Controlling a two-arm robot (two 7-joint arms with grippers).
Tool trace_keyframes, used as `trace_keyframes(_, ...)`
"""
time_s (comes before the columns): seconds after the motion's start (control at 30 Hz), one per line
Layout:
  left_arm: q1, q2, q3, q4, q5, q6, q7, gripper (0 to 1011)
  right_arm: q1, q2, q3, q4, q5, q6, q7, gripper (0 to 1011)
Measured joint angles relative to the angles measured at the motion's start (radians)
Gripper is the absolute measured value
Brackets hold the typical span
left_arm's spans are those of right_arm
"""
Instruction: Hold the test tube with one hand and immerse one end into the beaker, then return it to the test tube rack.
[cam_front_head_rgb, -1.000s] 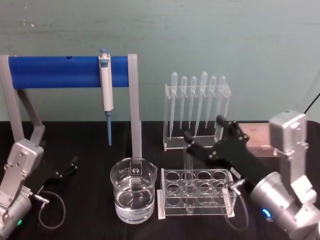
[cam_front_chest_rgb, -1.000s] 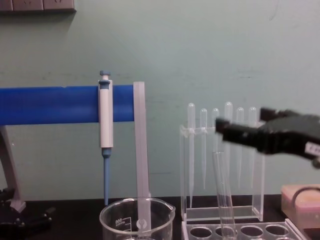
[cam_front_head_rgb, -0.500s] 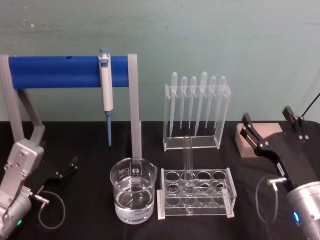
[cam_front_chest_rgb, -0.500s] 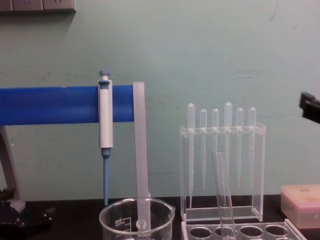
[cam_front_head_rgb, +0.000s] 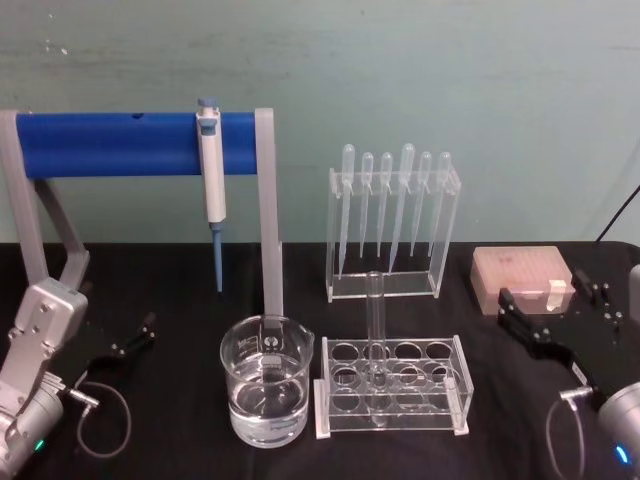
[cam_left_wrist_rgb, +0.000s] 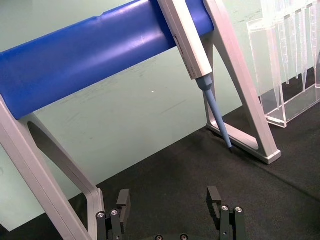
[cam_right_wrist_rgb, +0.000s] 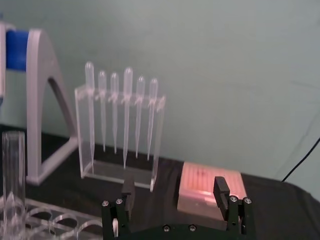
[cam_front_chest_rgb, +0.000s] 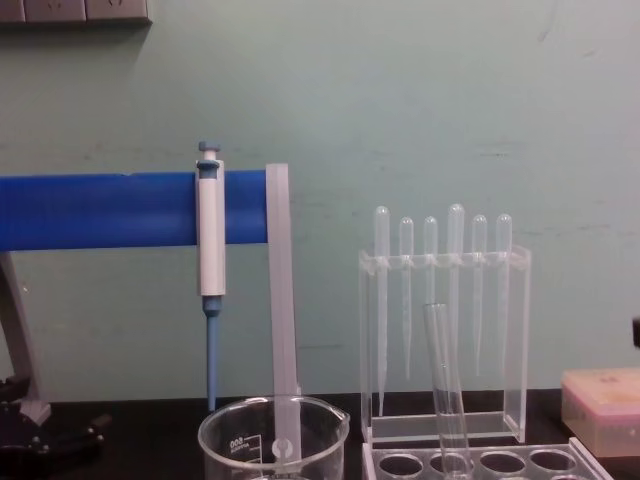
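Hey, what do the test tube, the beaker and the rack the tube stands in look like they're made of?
Test tube: clear and thin-walled with a glossy shine, likely glass. Beaker: clear with a pouring spout and white printed marks, likely glass; clear liquid inside. Rack: clear flat plates with drilled round holes and bright edges, probably acrylic rather than glass.

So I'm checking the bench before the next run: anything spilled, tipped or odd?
Nothing spilled. The test tube stands in its rack leaning slightly, which the chest view shows. The beaker sits upright holding clear liquid. Both grippers are open, the left resting on the table and the right held above it.
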Motion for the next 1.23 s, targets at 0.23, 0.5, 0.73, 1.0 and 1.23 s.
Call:
trace_keyframes(0.23,0.000,0.000,0.000,0.000,0.000,0.000,0.000,1000,0.025,0.022,-0.005,0.091,0.001,-0.027,0.092,1000)
trace_keyframes(0.5,0.000,0.000,0.000,0.000,0.000,0.000,0.000,1000,0.023,0.006,-0.008,0.099,-0.025,-0.050,0.080,1002)
trace_keyframes(0.73,0.000,0.000,0.000,0.000,0.000,0.000,0.000,1000,0.022,0.004,-0.007,0.094,-0.031,-0.050,0.073,1002)
trace_keyframes(1.0,0.000,0.000,0.000,0.000,0.000,0.000,0.000,1000,0.023,0.005,-0.007,0.097,-0.028,-0.050,0.074,1002)
trace_keyframes(1.23,0.000,0.000,0.000,0.000,0.000,0.000,0.000,1000,0.023,0.006,-0.008,0.098,-0.026,-0.050,0.077,1002)
